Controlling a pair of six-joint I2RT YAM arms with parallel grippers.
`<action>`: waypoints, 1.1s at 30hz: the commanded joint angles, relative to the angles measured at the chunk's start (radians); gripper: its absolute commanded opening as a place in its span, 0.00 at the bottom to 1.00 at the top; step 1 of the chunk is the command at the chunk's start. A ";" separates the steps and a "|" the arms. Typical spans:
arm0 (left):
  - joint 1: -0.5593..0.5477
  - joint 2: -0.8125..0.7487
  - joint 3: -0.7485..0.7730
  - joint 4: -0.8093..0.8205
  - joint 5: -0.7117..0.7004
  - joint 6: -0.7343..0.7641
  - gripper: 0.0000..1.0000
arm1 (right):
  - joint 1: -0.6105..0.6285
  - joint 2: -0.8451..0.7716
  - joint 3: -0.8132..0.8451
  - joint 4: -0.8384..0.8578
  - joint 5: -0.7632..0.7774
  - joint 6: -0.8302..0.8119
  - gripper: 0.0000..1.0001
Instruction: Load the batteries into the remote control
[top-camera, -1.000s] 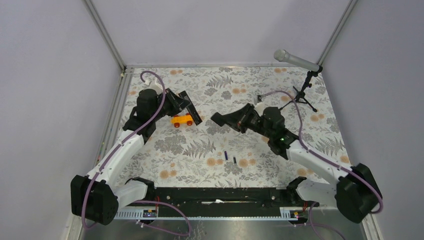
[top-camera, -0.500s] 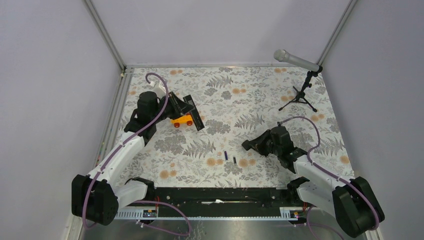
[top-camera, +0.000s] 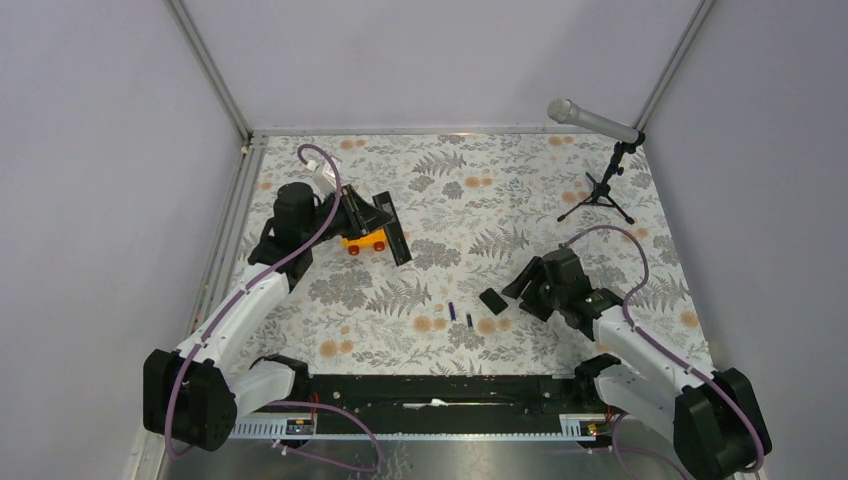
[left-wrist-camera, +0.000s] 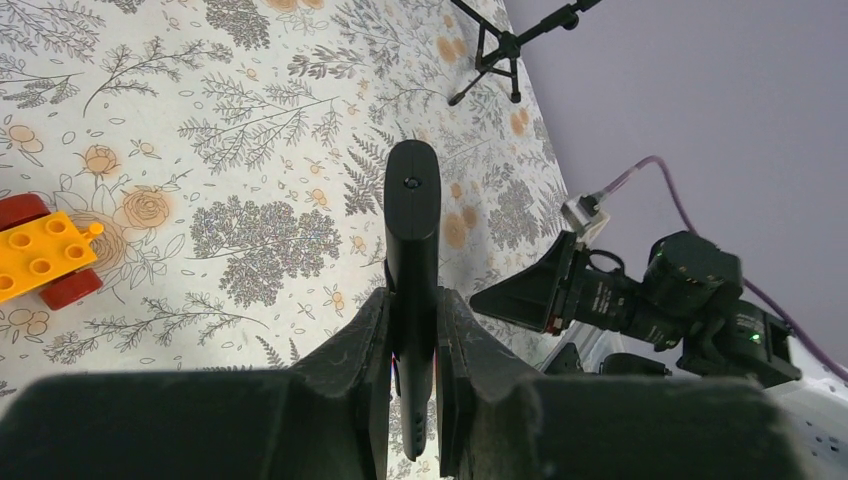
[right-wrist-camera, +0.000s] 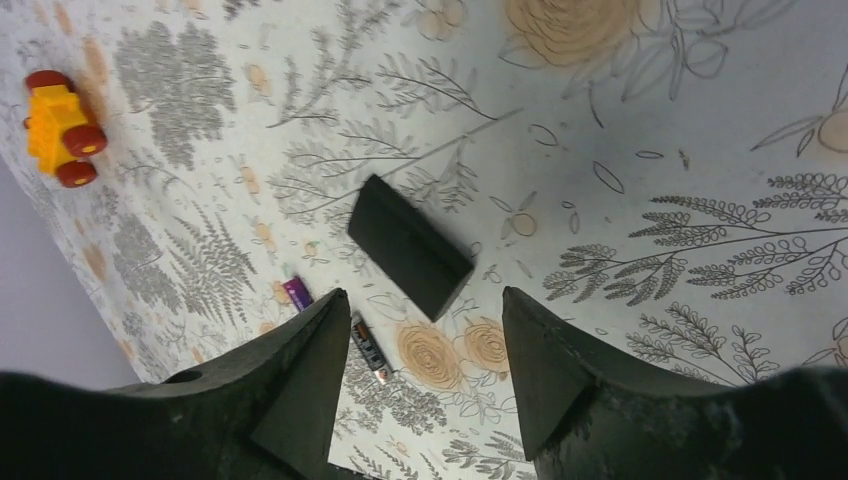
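My left gripper (top-camera: 374, 214) is shut on the remote control (top-camera: 392, 228), a slim black bar held edge-on above the floral mat, just beside the orange toy car. In the left wrist view the remote control (left-wrist-camera: 412, 225) sticks out past the fingertips of the left gripper (left-wrist-camera: 412, 300). The two batteries lie side by side near the mat's front centre, a purplish one (top-camera: 452, 309) and a darker one (top-camera: 469, 320). My right gripper (top-camera: 517, 290) stands open and empty just right of a small black cover (top-camera: 492, 300). From the right wrist, the right gripper (right-wrist-camera: 422, 298) frames the cover (right-wrist-camera: 410, 245), purplish battery (right-wrist-camera: 297, 292) and dark battery (right-wrist-camera: 366, 352).
An orange toy car (top-camera: 364, 241) with red wheels sits under the held remote. A microphone on a small tripod stand (top-camera: 600, 190) stands at the back right corner. Grey walls and metal rails enclose the mat (top-camera: 560, 250).
My right gripper came down from mid-air to the mat, opened and let go of the black cover, which now lies flat. My left arm shifted the remote slightly right.
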 joint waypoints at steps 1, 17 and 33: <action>0.006 -0.026 0.023 0.064 0.059 0.044 0.00 | -0.004 -0.068 0.116 -0.110 0.032 -0.104 0.66; 0.006 -0.019 0.057 0.138 0.253 0.026 0.00 | 0.124 0.077 0.351 0.198 -0.397 -0.235 0.65; 0.007 -0.047 0.044 0.165 0.256 0.084 0.00 | 0.372 0.363 0.445 -0.323 -0.025 -0.266 0.47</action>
